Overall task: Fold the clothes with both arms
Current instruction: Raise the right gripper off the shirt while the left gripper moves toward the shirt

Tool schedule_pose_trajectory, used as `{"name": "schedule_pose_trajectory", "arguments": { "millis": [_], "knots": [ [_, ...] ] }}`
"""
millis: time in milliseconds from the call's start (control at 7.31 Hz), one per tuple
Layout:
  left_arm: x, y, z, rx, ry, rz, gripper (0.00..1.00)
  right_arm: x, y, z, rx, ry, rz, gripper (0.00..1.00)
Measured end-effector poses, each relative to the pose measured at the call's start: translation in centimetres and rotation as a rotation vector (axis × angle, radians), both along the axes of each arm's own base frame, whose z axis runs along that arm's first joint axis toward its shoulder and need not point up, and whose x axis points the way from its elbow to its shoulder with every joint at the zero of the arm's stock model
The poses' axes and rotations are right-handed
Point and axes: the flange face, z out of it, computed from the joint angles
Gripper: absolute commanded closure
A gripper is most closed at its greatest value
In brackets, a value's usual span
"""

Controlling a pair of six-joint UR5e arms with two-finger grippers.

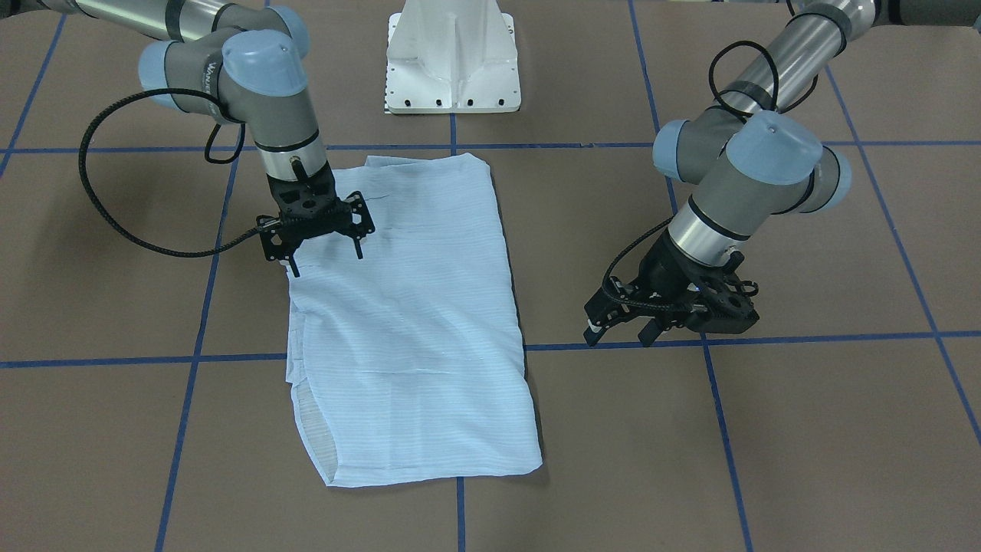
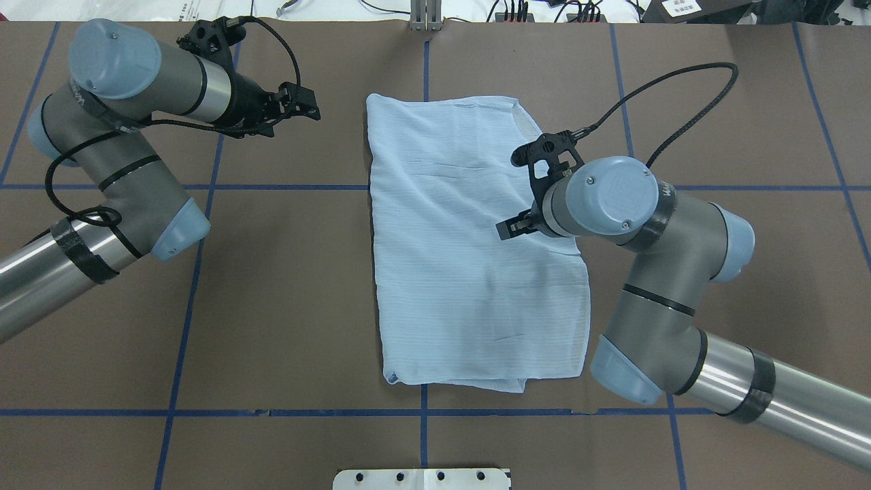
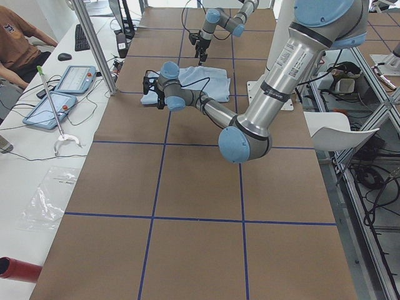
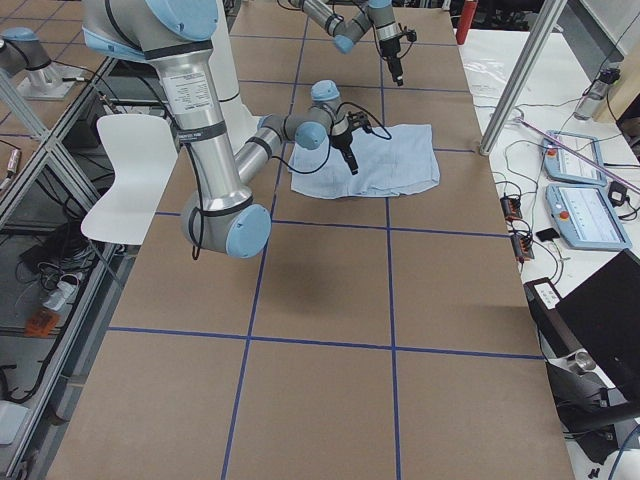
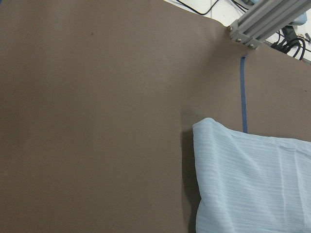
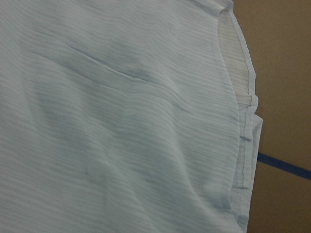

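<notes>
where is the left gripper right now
In the overhead view the left gripper is at upper left over the brown table, just left of the far corner of the shirt and not touching it.

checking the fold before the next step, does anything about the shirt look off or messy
Nothing torn or spilled. The shirt lies flat in a rough rectangle, but the fold is uneven: at its far corner on the robot's right, an under layer sticks out past the top layer.
</notes>
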Motion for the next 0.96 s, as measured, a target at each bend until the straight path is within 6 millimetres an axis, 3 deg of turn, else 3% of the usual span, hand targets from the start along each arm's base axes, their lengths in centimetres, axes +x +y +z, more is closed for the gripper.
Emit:
{"name": "schedule_pose_trajectory", "arguments": {
  "millis": [274, 410, 684, 957],
  "knots": [
    [0.8, 1.7, -0.6, -0.027, 0.033, 0.016, 0.01, 0.8, -0.9, -1.6, -0.028, -0.044, -0.021, 0.0],
    [2.5, 4.5, -1.5, -0.089, 0.081, 0.038, 0.01, 1.6, -0.8, -2.0, -0.063, -0.078, -0.052, 0.0],
    [6.7, 11.6, -4.5, -0.241, 0.175, 0.082, 0.01, 4.6, 0.0, -2.2, -0.171, -0.162, -0.113, 0.0],
    [11.9, 19.5, -7.4, -0.354, 0.143, 0.086, 0.06, 7.1, 1.9, -2.3, -0.254, -0.218, -0.104, 0.0]
  ]
}}
